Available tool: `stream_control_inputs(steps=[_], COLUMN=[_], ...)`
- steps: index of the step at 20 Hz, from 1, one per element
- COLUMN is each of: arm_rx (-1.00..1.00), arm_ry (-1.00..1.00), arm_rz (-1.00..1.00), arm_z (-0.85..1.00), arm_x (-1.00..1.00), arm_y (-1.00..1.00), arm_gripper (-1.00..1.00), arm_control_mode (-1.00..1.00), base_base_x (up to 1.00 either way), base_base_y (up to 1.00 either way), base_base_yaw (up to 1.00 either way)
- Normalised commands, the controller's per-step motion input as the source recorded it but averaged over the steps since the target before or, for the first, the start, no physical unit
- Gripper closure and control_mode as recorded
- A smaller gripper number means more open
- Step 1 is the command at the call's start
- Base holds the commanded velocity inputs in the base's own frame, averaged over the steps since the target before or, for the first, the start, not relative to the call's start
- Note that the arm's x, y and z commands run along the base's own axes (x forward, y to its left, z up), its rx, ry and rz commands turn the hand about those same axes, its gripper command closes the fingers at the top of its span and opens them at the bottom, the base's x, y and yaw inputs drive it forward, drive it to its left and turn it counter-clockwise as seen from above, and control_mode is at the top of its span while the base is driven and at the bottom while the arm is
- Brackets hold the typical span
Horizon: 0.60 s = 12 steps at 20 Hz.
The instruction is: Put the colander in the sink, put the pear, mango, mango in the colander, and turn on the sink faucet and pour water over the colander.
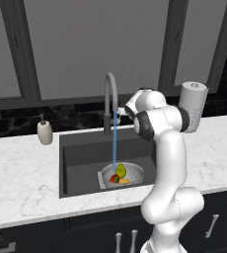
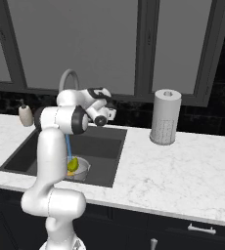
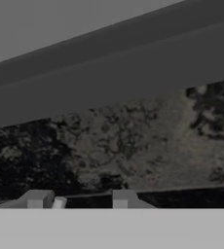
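The end effector (image 1: pixel 121 111), open and empty, sits beside the sink faucet (image 1: pixel 108 101); below it, water (image 1: pixel 114 143) falls onto the fruit-filled colander (image 1: pixel 134 173).

Even, shadow-poor rendered light; the hand view is dim and soft.

We see flat, diffuse light with no clear source in both base views: the white marbled stone counter (image 1: pixel 21 168) reads bright and evenly lit, while the large dark grey rectangular sink basin (image 1: pixel 81 160) and the black speckled stone backsplash (image 1: pixel 17 121) stay murky. We find no hard cast shadows and no glare; the glossy white robot arm (image 1: pixel 167 163) shows only soft shading along its curves. The thin vertical blue water stream (image 1: pixel 114 141) stands out sharply. Edges look slightly jagged and coarse. The hand view is darker and blurred, its backsplash mottled and its fingertips (image 3: pixel 38 199) grey and indistinct.
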Motion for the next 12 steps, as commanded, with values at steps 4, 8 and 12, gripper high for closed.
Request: stream_control_inputs(steps=[4, 8, 12], arm_rx=[0.0, 0.0, 0.0], arm_ry=[0.11, 0.08, 0.05], arm_rz=[-0.01, -0.01, 0.0], arm_z=[-0.28, -0.27, -0.07], arm_x=[0.0, 0.0, -0.06], arm_y=[-0.46, -0.33, -0.06], arm_gripper=[1.0, 1.0, 1.0], arm_control_mode=[-1.0, -1.0, -1.0], base_base_x=[0.0, 0.0, 0.0], base_base_y=[0.0, 0.0, 0.0], base_base_yaw=[0.0, 0.0, 0.0])
